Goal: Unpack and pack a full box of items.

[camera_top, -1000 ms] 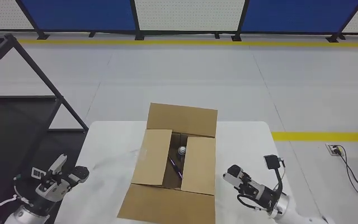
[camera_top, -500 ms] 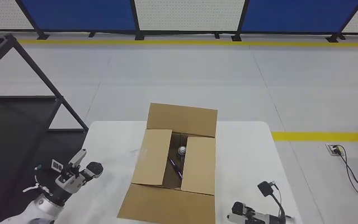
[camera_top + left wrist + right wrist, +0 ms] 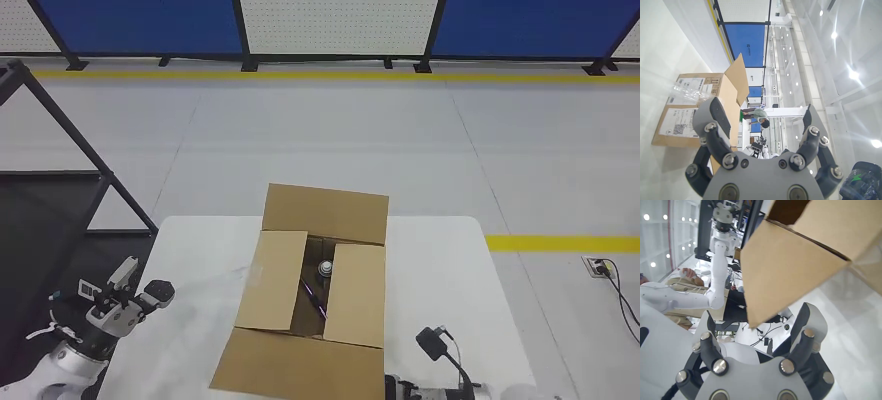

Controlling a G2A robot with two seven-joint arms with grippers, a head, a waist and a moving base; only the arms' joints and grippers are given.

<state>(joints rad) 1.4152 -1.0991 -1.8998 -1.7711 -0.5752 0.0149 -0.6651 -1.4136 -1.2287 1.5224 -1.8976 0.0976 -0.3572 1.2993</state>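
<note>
A brown cardboard box (image 3: 355, 295) stands in the middle of the white table (image 3: 440, 270), its near and far flaps open and its side flaps folded inward. In the gap between the side flaps I see a small white-capped bottle (image 3: 325, 268) and a purple pen (image 3: 315, 298). My left gripper (image 3: 143, 283) hovers at the table's left edge, open and holding nothing. The left wrist view shows it (image 3: 762, 111) pointing past the box's labelled side (image 3: 687, 106). My right arm (image 3: 432, 345) sits low at the near edge beside the box's near flap. Its gripper (image 3: 757, 317) is open and holds nothing, just below that flap (image 3: 787, 275).
A black metal rack (image 3: 60, 150) stands off the table's left side. Bare tabletop lies on both sides of the box. Blue partition panels (image 3: 340, 25) and a yellow floor line (image 3: 560, 243) are beyond the table.
My right arm has drawn back toward the near edge and shifted left toward the box's near flap. My left arm rose toward the table's left edge, then eased back slightly.
</note>
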